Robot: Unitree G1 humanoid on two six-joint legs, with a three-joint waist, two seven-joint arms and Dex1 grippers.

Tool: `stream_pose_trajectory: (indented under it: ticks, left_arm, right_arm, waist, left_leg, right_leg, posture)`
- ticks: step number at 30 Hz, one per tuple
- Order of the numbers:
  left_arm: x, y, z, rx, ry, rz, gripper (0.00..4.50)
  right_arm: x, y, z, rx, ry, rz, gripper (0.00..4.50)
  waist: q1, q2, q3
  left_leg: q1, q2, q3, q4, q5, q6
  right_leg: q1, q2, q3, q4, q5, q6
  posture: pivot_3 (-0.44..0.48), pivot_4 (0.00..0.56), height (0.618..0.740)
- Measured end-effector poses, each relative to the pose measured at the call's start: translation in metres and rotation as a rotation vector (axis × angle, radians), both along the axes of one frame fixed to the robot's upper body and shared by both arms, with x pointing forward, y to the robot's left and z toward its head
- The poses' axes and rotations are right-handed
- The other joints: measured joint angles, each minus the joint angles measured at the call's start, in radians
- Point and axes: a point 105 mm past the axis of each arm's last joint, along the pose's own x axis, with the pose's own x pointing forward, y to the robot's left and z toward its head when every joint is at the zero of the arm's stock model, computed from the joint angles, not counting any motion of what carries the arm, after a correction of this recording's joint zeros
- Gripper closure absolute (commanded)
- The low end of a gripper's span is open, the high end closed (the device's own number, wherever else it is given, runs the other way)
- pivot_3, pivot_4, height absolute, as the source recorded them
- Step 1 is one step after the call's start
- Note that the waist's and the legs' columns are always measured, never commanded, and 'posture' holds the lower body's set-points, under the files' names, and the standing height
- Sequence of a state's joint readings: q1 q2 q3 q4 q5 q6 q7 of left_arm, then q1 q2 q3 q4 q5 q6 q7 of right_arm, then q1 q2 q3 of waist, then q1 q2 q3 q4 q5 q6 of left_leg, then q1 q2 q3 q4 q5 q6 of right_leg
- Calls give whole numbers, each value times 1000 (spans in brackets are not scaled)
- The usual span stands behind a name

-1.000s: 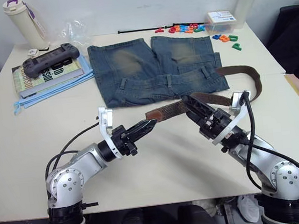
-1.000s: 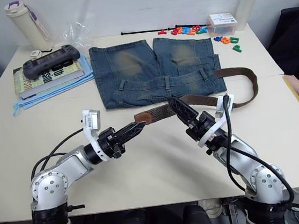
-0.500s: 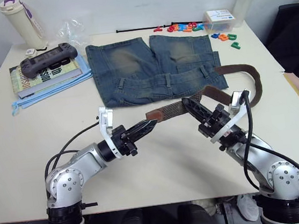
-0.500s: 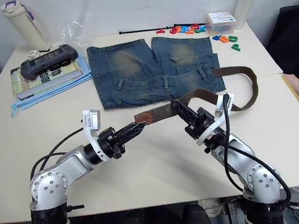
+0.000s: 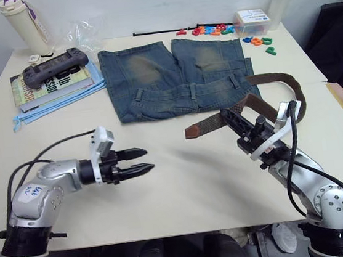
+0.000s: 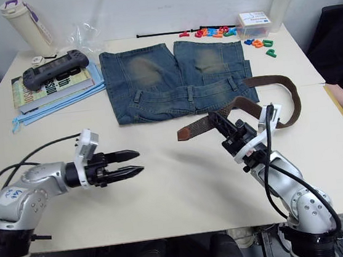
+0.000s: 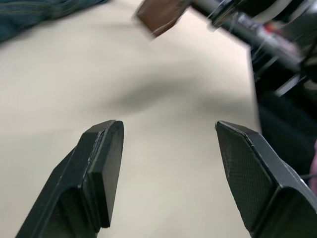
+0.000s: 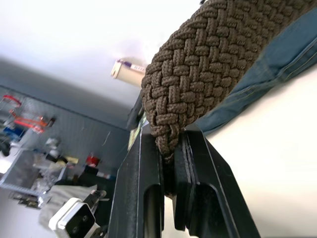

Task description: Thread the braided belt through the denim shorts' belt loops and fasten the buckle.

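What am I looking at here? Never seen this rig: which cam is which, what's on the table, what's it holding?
It is a two-armed humanoid robot at a table. The two wide pictures come from a stereo camera on its head, looking down over both arms. The two close pictures come from cameras on each wrist, looking along that arm's two black fingers.

The right pincer is shut on the braided belt, whose brown tip sticks out toward the left pincer, which is open and holds nothing. The belt's far part curls beside the denim shorts, which lie flat.

Also on the table: a handheld game console on books, two bottles, and coloured plastic letters.
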State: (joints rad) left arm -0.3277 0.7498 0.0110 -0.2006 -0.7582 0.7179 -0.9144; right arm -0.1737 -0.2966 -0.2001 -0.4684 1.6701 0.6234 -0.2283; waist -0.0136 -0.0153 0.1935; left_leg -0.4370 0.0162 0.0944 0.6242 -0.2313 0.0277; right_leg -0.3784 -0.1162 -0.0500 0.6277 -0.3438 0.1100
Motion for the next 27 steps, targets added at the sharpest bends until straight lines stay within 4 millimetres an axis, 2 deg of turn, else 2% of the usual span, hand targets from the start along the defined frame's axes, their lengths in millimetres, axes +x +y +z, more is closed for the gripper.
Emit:
stream_pose_trajectory:
  ticks: [2, 5, 6, 7, 8, 9, 11, 13, 15, 17, 19, 21, 26, 27]
  left_arm:
    - [8, 11, -2, 40, -24, 12, 1179]
    - [15, 13, -2, 66, -53, 10, 1179]
    - [37, 12, 1, 125, -148, 28, 1179]
    - [48, 7, 2, 149, -199, 27, 1179]
    - [80, -4, 14, 214, -343, 79, 1179]
    - [88, -10, 19, 231, -392, 92, 1179]
    - [121, -41, 33, 305, -576, 151, 1179]
    - [143, -63, 20, 445, -669, 182, 1179]
    - [157, -71, 0, 571, -701, 200, 1179]
    - [164, -75, -3, 616, -731, 224, 1179]
    - [172, -72, -3, 664, -757, 264, 1714]
    - [177, -75, -4, 690, -779, 302, 2275]
    - [176, -76, -11, 715, -797, 280, 4463]
    - [176, -76, -11, 717, -804, 278, 4463]
  right_arm:
    - [1, -3, 0, 0, 0, -15, 4500]
    - [1, -4, 0, 0, 2, -22, 4500]
    - [1, -5, 2, 0, 4, -25, 4500]
    - [0, -8, 2, 1, 4, -37, 4500]
    - [1, -12, 3, 12, 8, -59, 4500]
    - [1, -12, 4, 16, 8, -61, 4500]
    - [-2, -18, 6, 48, 12, -83, 4500]
    - [-6, -16, 7, 59, 11, -80, 4500]
    - [-10, -15, 14, 80, -17, -78, 4500]
    - [-14, -13, 21, 93, -44, -73, 4500]
    - [-16, -13, 25, 95, -57, -74, 4500]
    - [-17, -15, 24, 101, -52, -90, 4500]
    - [-18, -18, 22, 101, -44, -106, 4500]
    - [-18, -19, 23, 102, -45, -109, 4500]
  waist:
    - [1, 0, 0]
    - [4, 0, 0]
    - [11, 0, 0]
    - [16, 0, 0]
    - [24, 1, 0]
    - [29, 0, 0]
    - [25, 0, 0]
    - [22, 0, 0]
    - [15, -1, 1]
    - [14, -2, 2]
    - [13, -2, 2]
    - [13, -3, 1]
    - [13, -3, 1]
    - [13, -3, 1]
  left_leg:
    - [0, 0, -1, -2, 0, 1]
    - [0, 0, -1, -3, 0, 1]
    - [-1, 0, -1, -3, 0, 1]
    - [-4, 0, -1, -3, 0, 1]
    - [-4, -1, -2, -3, 1, 3]
    - [-8, -1, 1, -3, 6, 9]
    - [-7, -2, 12, -2, 6, 11]
    - [-7, -2, 17, 1, 5, 13]
    - [-7, -3, 20, 5, 3, 17]
    - [-7, -3, 21, 7, 4, 19]
    - [-6, -4, 21, 8, -1, 27]
    - [-6, -3, 21, 9, -2, 28]
    - [-6, -3, 22, 9, 0, 26]
    - [-6, -3, 22, 9, 0, 26]
  right_leg:
    - [-1, -1, 0, -1, 0, -1]
    - [0, -2, -1, -2, 0, -1]
    - [0, -2, -1, -2, 0, -1]
    - [-4, -3, -2, -2, 1, -1]
    - [-2, -4, -4, -2, 1, -1]
    - [-5, -7, -7, -2, 2, 0]
    - [-4, -13, -21, 1, 4, 4]
    - [-4, -14, -35, 1, 4, 6]
    - [-5, -15, -43, 1, 6, 10]
    - [-4, -16, -43, 1, 8, 13]
    - [-4, -20, -41, 0, 10, 14]
    - [-4, -23, -41, 1, 11, 14]
    - [-5, -23, -41, 2, 11, 14]
    - [-5, -23, -41, 2, 11, 14]
  posture:
    - [0, 150, 713]
    - [0, 150, 713]
    - [0, 150, 713]
    - [0, 150, 713]
    - [0, 150, 713]
    - [0, 150, 713]
    - [0, 150, 713]
    - [0, 150, 713]
    - [0, 150, 713]
    - [0, 150, 713]
    - [0, 150, 713]
    - [0, 150, 713]
    - [0, 150, 713]
    - [0, 150, 713]
